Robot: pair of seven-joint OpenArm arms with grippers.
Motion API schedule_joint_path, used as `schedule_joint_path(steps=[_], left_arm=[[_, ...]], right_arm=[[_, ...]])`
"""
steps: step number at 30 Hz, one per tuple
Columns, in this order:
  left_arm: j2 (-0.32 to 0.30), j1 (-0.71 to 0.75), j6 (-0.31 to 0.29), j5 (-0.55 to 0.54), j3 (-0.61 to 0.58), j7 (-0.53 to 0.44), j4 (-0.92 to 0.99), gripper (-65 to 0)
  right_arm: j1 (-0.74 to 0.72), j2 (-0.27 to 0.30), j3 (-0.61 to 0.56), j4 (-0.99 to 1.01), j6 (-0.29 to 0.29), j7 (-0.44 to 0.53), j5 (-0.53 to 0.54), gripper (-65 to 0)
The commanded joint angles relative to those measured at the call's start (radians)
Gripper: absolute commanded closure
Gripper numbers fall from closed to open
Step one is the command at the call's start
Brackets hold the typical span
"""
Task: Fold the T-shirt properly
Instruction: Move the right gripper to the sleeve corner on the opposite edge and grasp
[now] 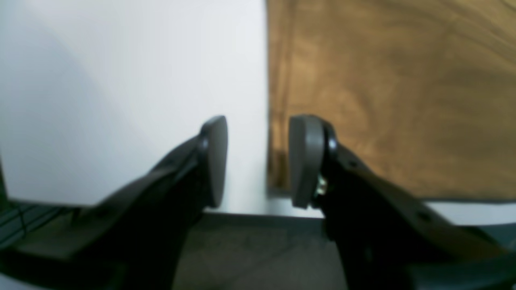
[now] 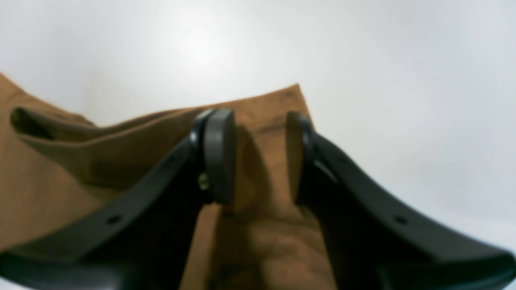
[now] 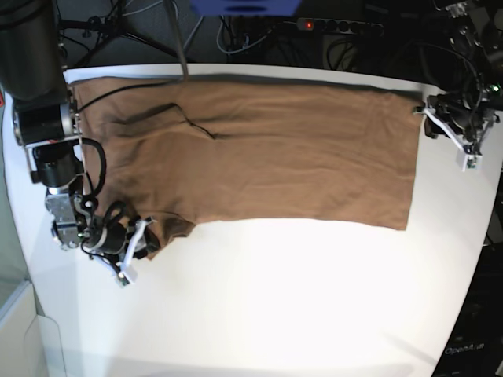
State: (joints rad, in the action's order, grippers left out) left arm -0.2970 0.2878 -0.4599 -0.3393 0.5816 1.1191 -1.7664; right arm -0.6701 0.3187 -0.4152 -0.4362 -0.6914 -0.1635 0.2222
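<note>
While the T-shirt lies lengthwise across the surface, we poise our open right hand over its sleeve corner and our open left hand at its hem corner

A lab: white table, tangled cables, power strip.

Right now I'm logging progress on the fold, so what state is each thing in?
T-shirt: lying flat across the table as a long band, one sleeve bunched at the corner by the right gripper.
Left gripper: open, hovering above the T-shirt's corner, holding nothing.
Right gripper: open, over the bunched sleeve, not clamped.
Table: white.
</note>
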Motion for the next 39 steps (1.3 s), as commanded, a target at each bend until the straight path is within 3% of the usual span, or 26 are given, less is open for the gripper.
schedule_joint_path(steps=[1, 6, 10, 13, 29, 35, 39], left_arm=[[-0.008, -0.006, 0.002, -0.005, 0.015, -0.014, -0.017, -24.5], [-0.003, -0.003, 0.0, -0.004, 0.025, -0.014, -0.017, -24.5], [-0.001, -0.003, 0.0, -0.005, 0.022, -0.014, -0.017, -24.5], [-0.001, -0.003, 0.0, -0.004, 0.022, -0.014, -0.017, -24.5], [-0.001, 0.044, 0.0, -0.005, 0.024, -0.014, -0.019, -24.5], [-0.001, 0.066, 0.0, -0.005, 0.024, -0.014, -0.045, -24.4], [-0.001, 0.069, 0.0, -0.004, 0.024, -0.014, -0.062, -24.4]], right_arm=[[-0.035, 0.007, 0.0, -0.013, -0.007, 0.025, 0.012, -22.1], [-0.04, 0.02, 0.005, -0.013, -0.007, 0.025, 0.012, -22.5], [-0.043, 0.038, 0.006, -0.013, -0.007, 0.055, 0.015, -31.0], [-0.04, 0.049, 0.008, -0.013, -0.007, 0.08, 0.015, -33.5], [-0.035, 0.041, 0.008, 0.012, -0.007, 0.08, 0.013, -33.7], [-0.043, 0.018, 0.0, 0.149, -0.007, 0.181, 0.013, -33.8], [-0.037, 0.009, -0.001, 0.156, -0.007, 0.187, 0.013, -32.9]])
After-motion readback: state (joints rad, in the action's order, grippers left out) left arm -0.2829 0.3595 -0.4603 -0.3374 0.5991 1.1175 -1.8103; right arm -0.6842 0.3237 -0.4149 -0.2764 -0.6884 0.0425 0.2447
